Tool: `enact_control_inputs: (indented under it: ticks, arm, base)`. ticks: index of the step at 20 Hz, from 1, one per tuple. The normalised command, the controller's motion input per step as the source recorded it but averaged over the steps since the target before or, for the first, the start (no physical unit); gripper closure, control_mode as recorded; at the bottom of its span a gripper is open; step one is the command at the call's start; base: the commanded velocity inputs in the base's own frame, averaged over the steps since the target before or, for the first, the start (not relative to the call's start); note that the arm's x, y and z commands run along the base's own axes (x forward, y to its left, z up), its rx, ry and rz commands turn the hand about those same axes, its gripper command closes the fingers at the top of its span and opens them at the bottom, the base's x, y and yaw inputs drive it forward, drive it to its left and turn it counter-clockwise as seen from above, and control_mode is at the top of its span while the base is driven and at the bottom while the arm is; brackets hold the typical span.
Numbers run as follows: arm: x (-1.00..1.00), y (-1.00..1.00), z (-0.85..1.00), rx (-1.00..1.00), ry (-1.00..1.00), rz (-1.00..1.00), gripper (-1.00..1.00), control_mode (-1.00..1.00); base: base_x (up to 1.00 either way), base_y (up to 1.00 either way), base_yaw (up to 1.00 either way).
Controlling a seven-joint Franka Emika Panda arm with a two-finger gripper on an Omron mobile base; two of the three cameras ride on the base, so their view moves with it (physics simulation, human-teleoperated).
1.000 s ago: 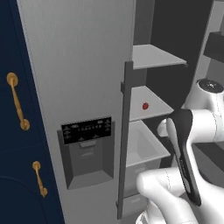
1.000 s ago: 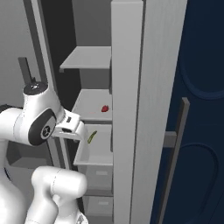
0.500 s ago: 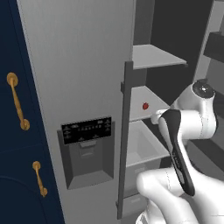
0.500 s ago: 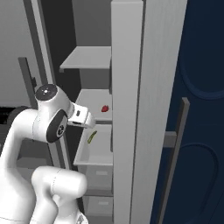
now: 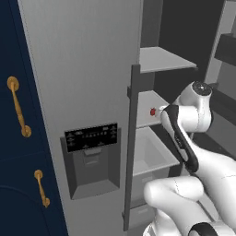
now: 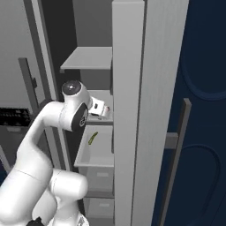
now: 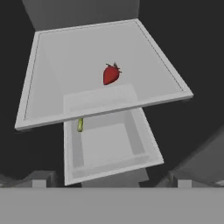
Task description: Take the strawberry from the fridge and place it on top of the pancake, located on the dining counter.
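Your two-finger gripper (image 6: 106,113) stood with its jaws as wide as they go, holding nothing and touching nothing. In the hand view only the two light grey finger tips (image 7: 38,178) rose at the bottom corners, well apart.

What changed over the last second: the white arm moved inward and slightly up from mid-height and reached into the open compartment of the tall grey side-by-side fridge (image 5: 83,83). The hand went from beside the shelves to over the middle one.

The tiny red strawberry (image 7: 110,74) lay alone on the pale grey middle shelf (image 7: 57,87), just above centre of the hand view; in the left base view it showed mid-frame, right of the door edge (image 5: 152,111). Below the shelf sat an open white drawer (image 7: 105,144) with a small yellow-green thing (image 7: 80,124) inside.

Judgement: approach under way, berry not yet gripped. You were lined up, but the hand needed to close in further.
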Motion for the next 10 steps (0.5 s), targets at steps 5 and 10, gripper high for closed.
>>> enact_control_inputs:
  ticks: [5,10]
  arm:
    - [0.73,0.0,-0.19,0.0,0.0,0.0,-1.0,-1.0]
    - [0.62,0.0,-0.23,0.0,-0.03,0.0,-1.0,-1.0]
  base:
    - [0.0,0.0,0.0]
    - [0.0,0.0,0.0]
